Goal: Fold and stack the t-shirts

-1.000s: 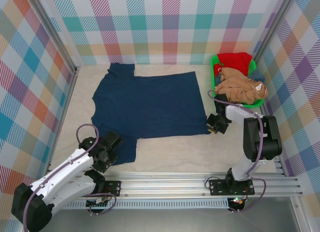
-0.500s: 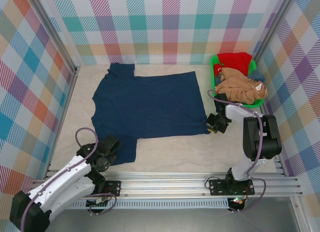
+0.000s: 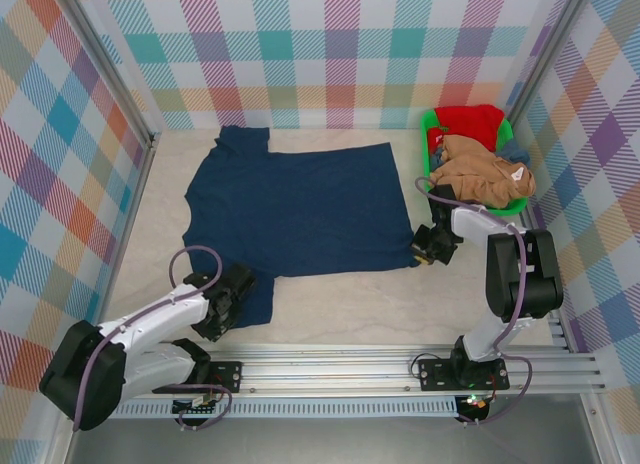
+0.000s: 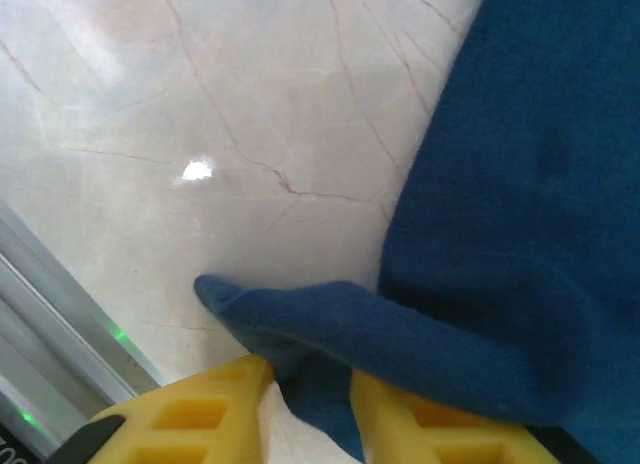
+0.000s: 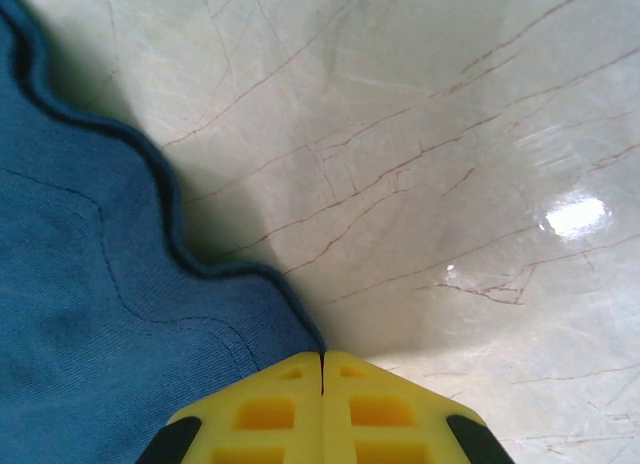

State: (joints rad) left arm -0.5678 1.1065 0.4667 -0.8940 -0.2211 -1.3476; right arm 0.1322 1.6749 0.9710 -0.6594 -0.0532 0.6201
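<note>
Currently, navy t-shirt (image 3: 300, 209) lies spread flat mid-tabletop (image 3: 350, 304), one sleeve toward the near edge. Left gripper (image 4: 310, 369) is there, jaws partly apart astride the bunched sleeve hem, not clamped. Right gripper (image 5: 322, 356) is fully closed at the shirt's near-right hem corner; whether it has caught cloth, cannot tell.

Matt yellow plastic fingers (image 4: 190, 419) of the left gripper (image 4: 308, 376) flank the dark navy cloth t-shirt (image 4: 510, 164), soft and matt; ahead, the pale veined tabletop (image 4: 180, 94) gleams glossy and smooth.
</note>
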